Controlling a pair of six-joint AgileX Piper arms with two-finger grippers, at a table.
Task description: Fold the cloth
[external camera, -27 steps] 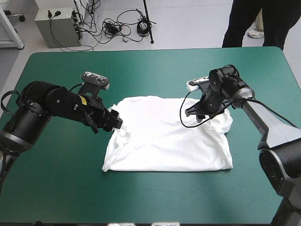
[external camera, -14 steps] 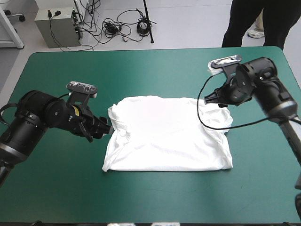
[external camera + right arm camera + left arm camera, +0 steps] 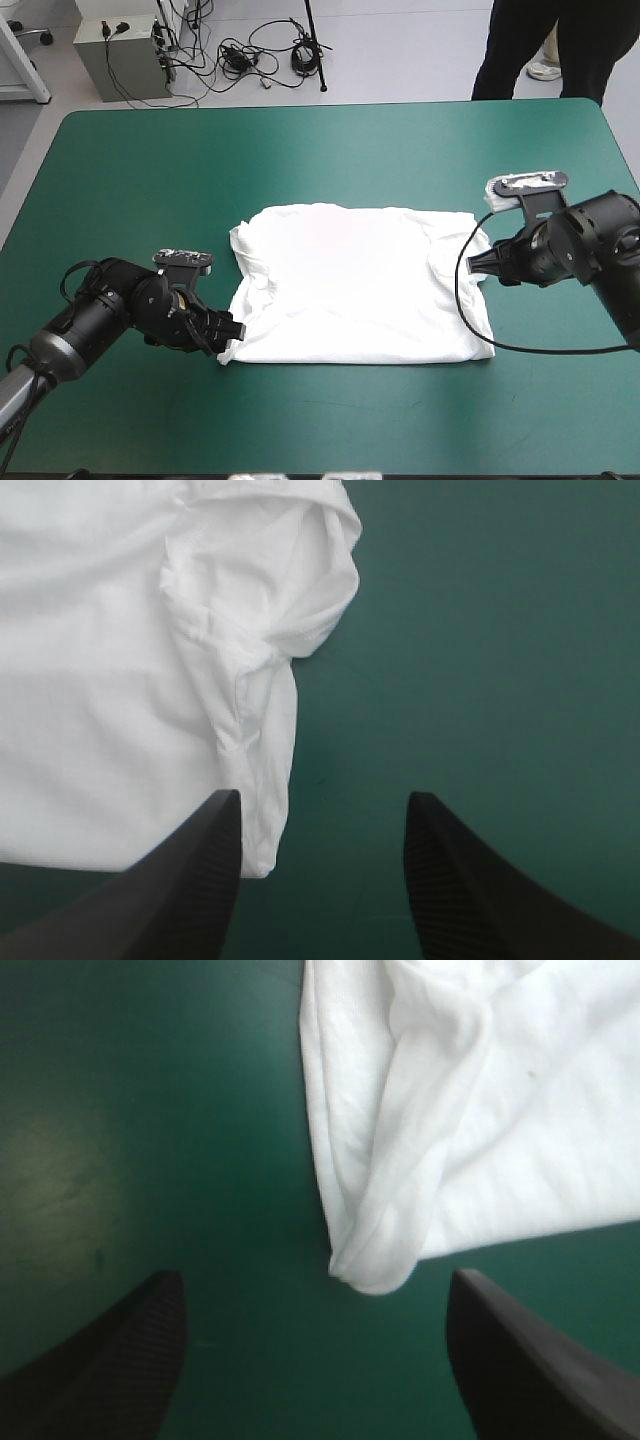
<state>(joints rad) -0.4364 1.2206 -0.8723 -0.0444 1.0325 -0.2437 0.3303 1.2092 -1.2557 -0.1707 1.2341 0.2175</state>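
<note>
The white T-shirt (image 3: 355, 285) lies flat on the table as a rough rectangle with its sleeves tucked in. My left gripper (image 3: 228, 330) is low at the shirt's near-left corner. In the left wrist view the left gripper (image 3: 315, 1280) is open, and the rounded corner of the T-shirt (image 3: 370, 1272) rests just ahead, between the fingers. My right gripper (image 3: 482, 266) is at the shirt's right edge. In the right wrist view the right gripper (image 3: 320, 802) is open, with an edge of the T-shirt (image 3: 250, 780) beside one finger (image 3: 205, 865) and a bunched sleeve farther ahead.
The teal-green cover (image 3: 330, 160) shows bare on all sides of the shirt, with wide strips toward the far edge and the near edge (image 3: 330, 440).
The left arm drew back toward the table's near side, and the right arm rose and moved out to the right. The left gripper went from the shirt's far-left sleeve to its near-left corner. The right gripper moved off the shirt to its right edge.
</note>
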